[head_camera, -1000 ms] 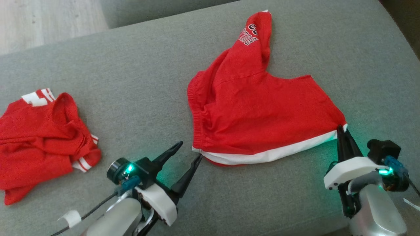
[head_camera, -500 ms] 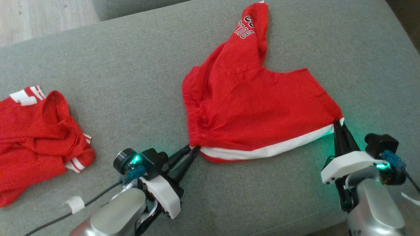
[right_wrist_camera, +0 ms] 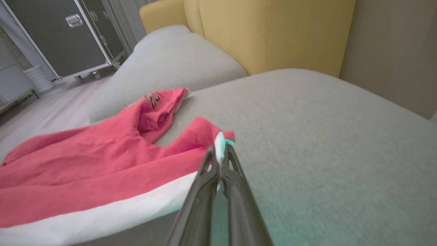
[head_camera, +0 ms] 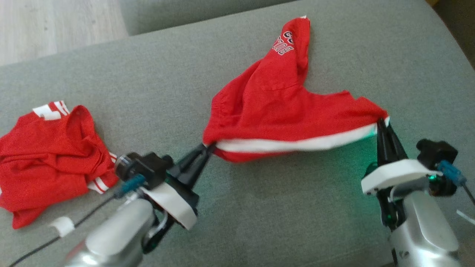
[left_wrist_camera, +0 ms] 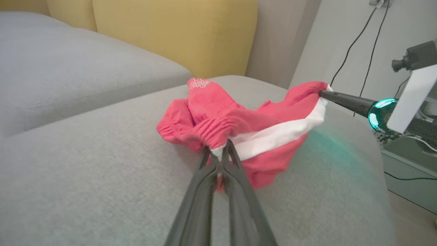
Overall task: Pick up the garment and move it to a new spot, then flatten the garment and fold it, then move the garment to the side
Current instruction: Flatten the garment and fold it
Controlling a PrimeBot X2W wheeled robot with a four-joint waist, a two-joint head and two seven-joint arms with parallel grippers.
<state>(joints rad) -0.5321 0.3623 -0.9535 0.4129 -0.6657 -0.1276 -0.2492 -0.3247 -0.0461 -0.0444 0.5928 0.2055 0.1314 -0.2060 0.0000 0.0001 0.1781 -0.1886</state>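
**Finally, both corners are getting gripped**

The left gripper (head_camera: 207,147), open a second ago, is now clamping the red shorts (head_camera: 282,111) at the waistband corner, and the right gripper (head_camera: 380,124) is pinching the opposite corner. The shorts are lifting off the grey cushion (head_camera: 259,207), so I reckon the move's starting.

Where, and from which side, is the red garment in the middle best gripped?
Grip the red garment at both ends of its white-striped edge, from the near side: that straight edge faces the robot. The left gripper and right gripper are shut on those corners.

Left gripper (head_camera: 208,145) and right gripper (head_camera: 380,122) forward, fingers (head_camera: 386,145) of both tight together.
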